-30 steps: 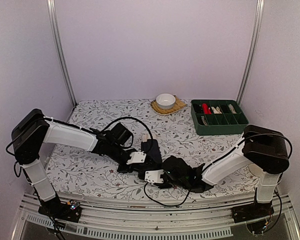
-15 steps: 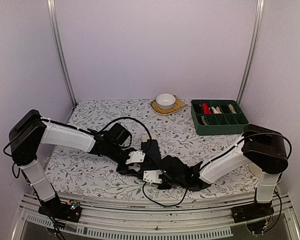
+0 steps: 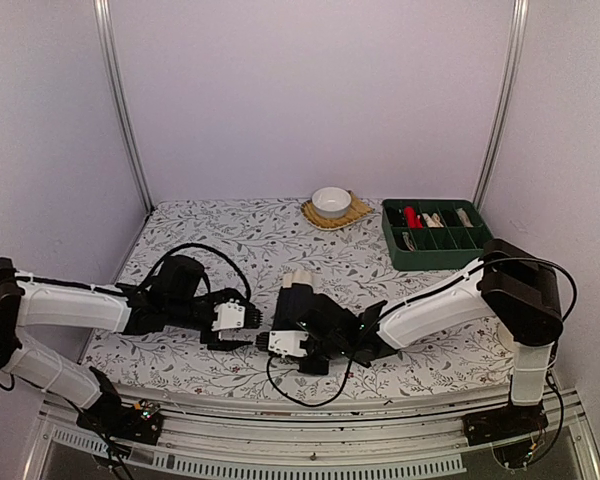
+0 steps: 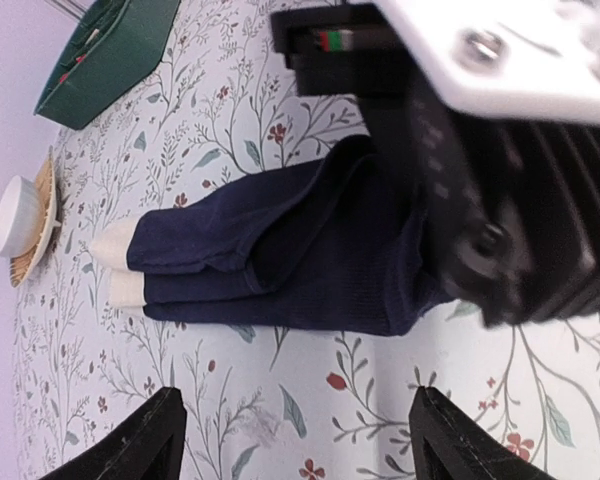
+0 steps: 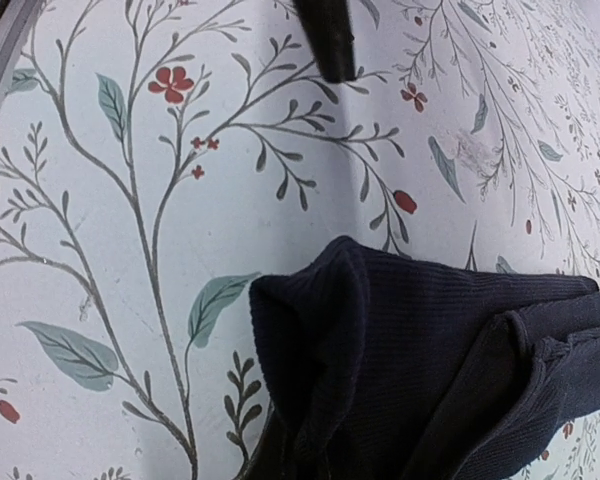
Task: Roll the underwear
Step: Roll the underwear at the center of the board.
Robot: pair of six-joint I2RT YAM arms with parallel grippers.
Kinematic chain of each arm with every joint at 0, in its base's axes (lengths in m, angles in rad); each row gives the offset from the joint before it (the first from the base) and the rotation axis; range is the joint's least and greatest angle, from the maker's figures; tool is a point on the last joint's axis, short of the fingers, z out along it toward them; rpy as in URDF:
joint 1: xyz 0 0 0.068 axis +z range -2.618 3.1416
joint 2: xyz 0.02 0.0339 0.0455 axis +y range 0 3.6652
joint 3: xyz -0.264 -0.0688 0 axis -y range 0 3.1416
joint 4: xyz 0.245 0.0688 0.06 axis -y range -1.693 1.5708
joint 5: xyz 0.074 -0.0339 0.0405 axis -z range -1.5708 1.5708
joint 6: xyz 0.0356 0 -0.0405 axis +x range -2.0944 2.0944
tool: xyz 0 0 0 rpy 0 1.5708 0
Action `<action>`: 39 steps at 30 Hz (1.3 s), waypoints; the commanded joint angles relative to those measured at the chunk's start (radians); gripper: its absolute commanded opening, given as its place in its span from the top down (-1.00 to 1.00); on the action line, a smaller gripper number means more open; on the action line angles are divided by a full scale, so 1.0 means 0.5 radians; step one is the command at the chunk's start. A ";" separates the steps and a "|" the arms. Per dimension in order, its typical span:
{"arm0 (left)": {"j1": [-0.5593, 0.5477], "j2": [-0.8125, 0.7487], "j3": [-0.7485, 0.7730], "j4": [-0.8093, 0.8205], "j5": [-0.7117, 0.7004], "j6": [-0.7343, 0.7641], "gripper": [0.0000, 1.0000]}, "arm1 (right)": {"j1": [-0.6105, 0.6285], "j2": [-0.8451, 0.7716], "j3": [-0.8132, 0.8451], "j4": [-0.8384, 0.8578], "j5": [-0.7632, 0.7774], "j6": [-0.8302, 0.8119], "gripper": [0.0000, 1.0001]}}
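Underwear of soft dark ribbed cloth (image 4: 310,260) lies folded on the flower-printed table cover (image 3: 180,240). The right gripper (image 3: 270,343) presses its fingers together on one end, probably anchoring it for rolling, while the left gripper (image 3: 242,323) hovers just beside, fingers spread and holding nothing.

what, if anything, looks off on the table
The underwear is a loose, lopsided bundle rather than a tight roll: its folds gape and two pale ends stick out at one side.
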State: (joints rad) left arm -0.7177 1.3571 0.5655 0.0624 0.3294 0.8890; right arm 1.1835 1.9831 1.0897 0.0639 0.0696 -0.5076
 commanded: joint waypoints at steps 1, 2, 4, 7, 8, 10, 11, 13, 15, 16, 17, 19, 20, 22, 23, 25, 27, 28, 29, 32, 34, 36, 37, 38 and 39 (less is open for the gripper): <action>0.075 -0.251 -0.298 0.396 -0.020 0.188 -0.52 | -0.070 0.117 0.193 -0.409 -0.323 0.138 0.93; 0.082 -0.316 -0.382 0.475 -0.014 0.241 -0.49 | -0.092 0.143 0.222 -0.474 -0.378 0.154 0.93; 0.083 -0.419 -0.538 0.633 -0.013 0.352 -0.39 | -0.133 0.182 0.356 -0.597 -0.514 0.205 0.93; 0.083 -0.524 -0.696 0.808 0.019 0.482 -0.30 | -0.199 0.251 0.514 -0.808 -0.758 0.274 0.93; 0.080 -0.542 -0.720 0.835 0.023 0.519 -0.25 | -0.214 0.273 0.567 -0.871 -0.820 0.295 0.93; 0.071 -0.569 -0.758 0.872 0.041 0.586 -0.18 | -0.249 0.329 0.696 -1.007 -0.935 0.335 0.93; 0.068 -0.575 -0.778 0.898 0.056 0.618 -0.15 | -0.264 0.362 0.758 -1.076 -0.981 0.354 0.93; 0.052 -0.574 -0.823 0.946 0.079 0.732 -0.11 | -0.299 0.435 0.881 -1.212 -1.102 0.380 0.92; 0.013 -0.553 -0.883 1.035 0.068 0.865 -0.10 | -0.341 0.488 0.975 -1.306 -1.231 0.407 0.90; -0.009 -0.533 -0.909 1.077 0.055 0.959 -0.09 | -0.361 0.509 1.008 -1.336 -1.291 0.433 0.88; -0.045 -0.502 -0.927 1.112 0.037 1.024 -0.08 | -0.388 0.531 1.038 -1.360 -1.343 0.452 0.87; -0.093 -0.429 -0.948 1.187 -0.001 1.136 -0.06 | -0.425 0.577 1.110 -1.422 -1.424 0.497 0.86; -0.107 -0.380 -0.950 1.208 -0.010 1.188 -0.05 | -0.438 0.593 1.133 -1.449 -1.449 0.508 0.87; -0.143 -0.269 -0.950 1.274 -0.029 1.274 -0.03 | -0.466 0.615 1.166 -1.482 -1.503 0.536 0.87; -0.169 -0.201 -0.948 1.320 -0.049 1.310 -0.03 | -0.478 0.621 1.176 -1.496 -1.532 0.553 0.86; -0.224 -0.025 -0.941 1.455 -0.110 1.357 -0.02 | -0.491 0.634 1.192 -1.530 -1.563 0.566 0.86; -0.272 0.138 -0.924 1.600 -0.199 1.416 -0.01 | -0.499 0.641 1.200 -1.553 -1.565 0.564 0.87; -0.295 0.226 -0.920 1.695 -0.232 1.440 -0.01 | -0.503 0.639 1.205 -1.564 -1.571 0.562 0.87; -0.310 0.307 -0.917 1.789 -0.261 1.464 -0.01 | -0.504 0.639 1.207 -1.566 -1.577 0.557 0.87; -0.354 0.548 -0.911 2.142 -0.323 1.512 -0.03 | -0.507 0.639 1.217 -1.573 -1.573 0.559 0.87; -0.371 0.703 -0.907 2.378 -0.368 1.535 -0.07 | -0.507 0.642 1.217 -1.578 -1.568 0.558 0.87; -0.379 0.839 -0.908 2.572 -0.398 1.599 -0.08 | -0.506 0.650 1.221 -1.580 -1.563 0.555 0.88; -0.380 0.902 -0.912 2.651 -0.403 1.650 -0.08 | -0.507 0.654 1.224 -1.581 -1.563 0.553 0.87; -0.381 0.969 -0.916 2.719 -0.401 1.698 -0.08 | -0.507 0.658 1.230 -1.583 -1.563 0.552 0.88; -0.389 1.030 -0.920 2.792 -0.405 1.731 -0.08 | -0.507 0.665 1.238 -1.590 -1.563 0.550 0.88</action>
State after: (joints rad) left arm -0.8925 1.7596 0.1181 1.2438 0.1699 1.6573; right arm 0.9329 2.2818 1.6787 -0.7044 -0.6910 -0.2348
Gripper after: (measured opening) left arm 0.539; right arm 0.065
